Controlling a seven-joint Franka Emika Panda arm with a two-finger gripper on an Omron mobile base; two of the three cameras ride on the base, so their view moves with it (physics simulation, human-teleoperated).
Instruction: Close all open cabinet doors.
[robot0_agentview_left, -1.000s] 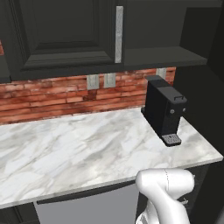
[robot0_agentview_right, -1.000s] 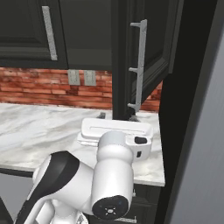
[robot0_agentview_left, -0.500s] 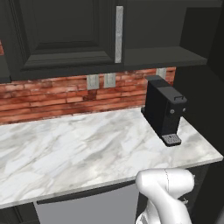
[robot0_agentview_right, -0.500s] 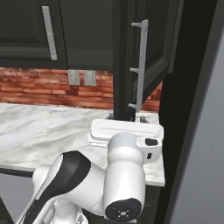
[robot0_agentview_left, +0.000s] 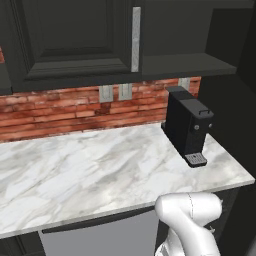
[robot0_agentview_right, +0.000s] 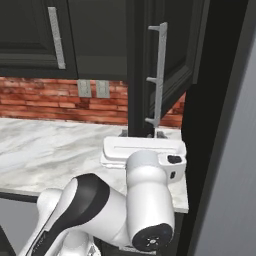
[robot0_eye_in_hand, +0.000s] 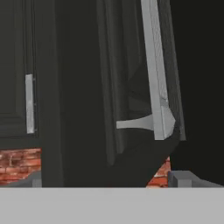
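An open cabinet door (robot0_agentview_right: 172, 55) stands swung out at the right, seen nearly edge-on, with its long silver bar handle (robot0_agentview_right: 159, 75) facing me. In the hand view this door (robot0_eye_in_hand: 131, 87) and its handle (robot0_eye_in_hand: 155, 83) rise just above and ahead of my gripper (robot0_eye_in_hand: 109, 180). The two fingertips (robot0_eye_in_hand: 181, 178) sit wide apart with the open door's edge between them, so the gripper is open. My gripper (robot0_agentview_right: 142, 135) sits at the lower end of the door's free edge. A closed cabinet door (robot0_agentview_left: 75, 40) with its handle (robot0_agentview_left: 135, 39) hangs to the left. The open cabinet's shelf (robot0_agentview_left: 185, 62) is exposed.
A black coffee machine (robot0_agentview_left: 189, 125) stands on the marble counter (robot0_agentview_left: 90, 170) under the open cabinet. A brick backsplash (robot0_agentview_left: 60, 110) with outlets runs behind it. A tall dark panel (robot0_agentview_right: 220, 125) closes off the right side. My white arm (robot0_agentview_right: 145, 200) fills the foreground.
The hand has shifted a little to the right at the open door, and the arm's elbow has come closer to the right base camera. The doors have not moved.
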